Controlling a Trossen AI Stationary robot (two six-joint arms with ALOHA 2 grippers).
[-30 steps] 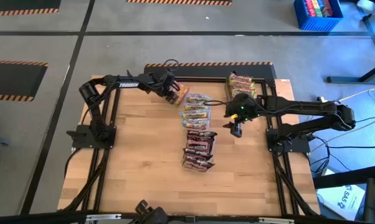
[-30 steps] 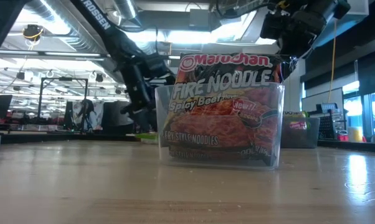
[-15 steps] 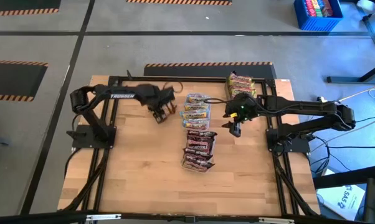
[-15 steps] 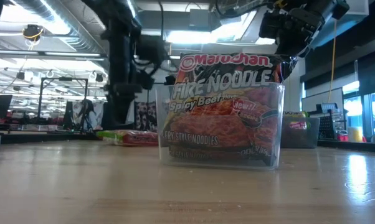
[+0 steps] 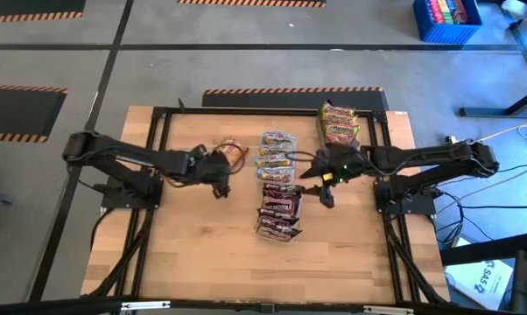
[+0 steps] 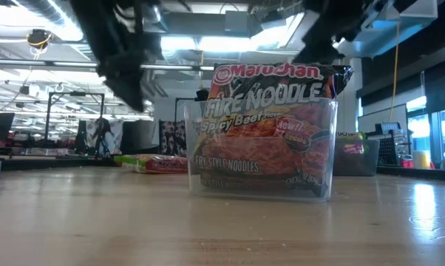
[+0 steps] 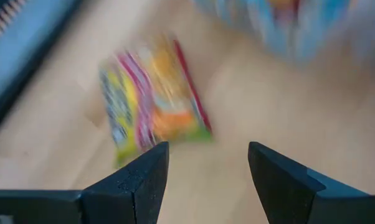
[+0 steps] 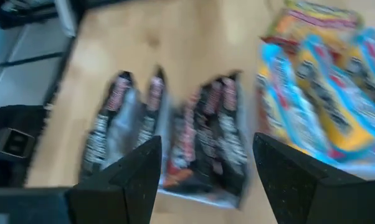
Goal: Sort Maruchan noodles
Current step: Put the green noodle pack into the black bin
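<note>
A yellow-green-red noodle packet (image 5: 231, 150) lies flat on the wood, left of the pale blue-orange packets (image 5: 277, 156); it also shows in the left wrist view (image 7: 153, 102) and the low view (image 6: 152, 162). My left gripper (image 5: 218, 175) (image 7: 206, 168) is open, just near-left of that packet, touching nothing. Dark maroon packets (image 5: 279, 210) stand in a clear tub (image 6: 263, 140). My right gripper (image 5: 325, 184) (image 8: 206, 168) is open above the table, right of the maroon packets (image 8: 200, 130) and blue ones (image 8: 318, 93).
More packets sit in a tub (image 5: 340, 122) at the far right of the table. A black frame (image 5: 158, 118) runs along the table's edges. Bare wood (image 5: 202, 245) lies on the near half.
My left gripper has drawn back from beside the blue packets toward the table's left and near edge, rising a little. The yellow-green-red packet it carried now lies flat on the wood, clear of the fingers. My right gripper has shifted slightly toward the maroon packets.
</note>
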